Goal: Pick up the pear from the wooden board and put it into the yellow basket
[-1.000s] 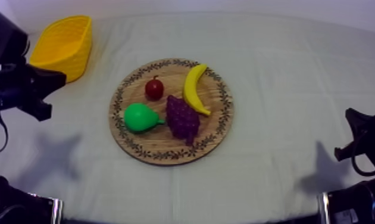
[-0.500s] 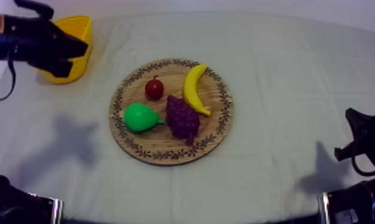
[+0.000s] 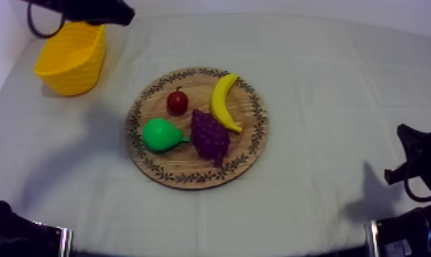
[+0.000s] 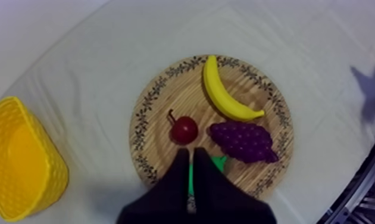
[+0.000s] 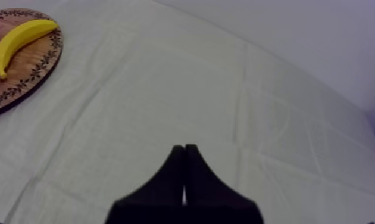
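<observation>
Pear [image 3: 162, 134]: top view, green, lying on the round wooden board [image 3: 191, 179] at the side toward the yellow basket [image 3: 71, 58], its stalk touching the bunch of grapes [image 3: 210, 134]. Small red fruit [image 3: 177, 102] and banana [image 3: 224, 101] lie on the board's far half. Left gripper [image 3: 124, 13] is at the far edge, over the basket's far rim. Right gripper [image 3: 416, 160] sits low at its own side, well apart from the board.

Left wrist view: left gripper [image 4: 190, 154] hangs above the board, fingers [image 4: 178, 179] drawn into a narrow wedge, holding nothing. A strip of pear [image 4: 218, 162] shows past them, beside the grapes [image 4: 243, 140].

Right wrist view: right gripper [image 5: 184, 149] over bare cloth [image 5: 166, 77], fingers pressed together, holding nothing. The board's rim [image 5: 23, 83] and banana [image 5: 20, 37] lie well beyond.
</observation>
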Motion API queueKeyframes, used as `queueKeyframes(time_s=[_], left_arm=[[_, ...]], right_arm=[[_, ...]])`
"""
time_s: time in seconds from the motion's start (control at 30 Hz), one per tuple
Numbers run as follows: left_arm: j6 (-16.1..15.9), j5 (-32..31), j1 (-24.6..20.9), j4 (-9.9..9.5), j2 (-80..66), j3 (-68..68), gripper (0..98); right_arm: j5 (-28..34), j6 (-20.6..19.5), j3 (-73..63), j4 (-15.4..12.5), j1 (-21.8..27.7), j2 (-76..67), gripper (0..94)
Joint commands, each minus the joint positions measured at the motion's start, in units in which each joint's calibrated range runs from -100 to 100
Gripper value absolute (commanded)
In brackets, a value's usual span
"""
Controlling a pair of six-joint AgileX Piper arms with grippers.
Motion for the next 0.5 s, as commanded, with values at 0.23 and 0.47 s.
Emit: queueKeyframes(time_s=[0.23, 0.47], left_arm=[[-1.31, 5.32, 0.21, 0.25, 7.46, -6.89, 0.0], [-7.87, 8.69, 0.41, 1.74, 9.21, -8.29, 0.0]], right_arm=[[0.02, -0.01, -0.02, -0.01, -0.02, -0.03, 0.4], [0.02, -0.01, -0.02, -0.01, -0.02, -0.03, 0.4]])
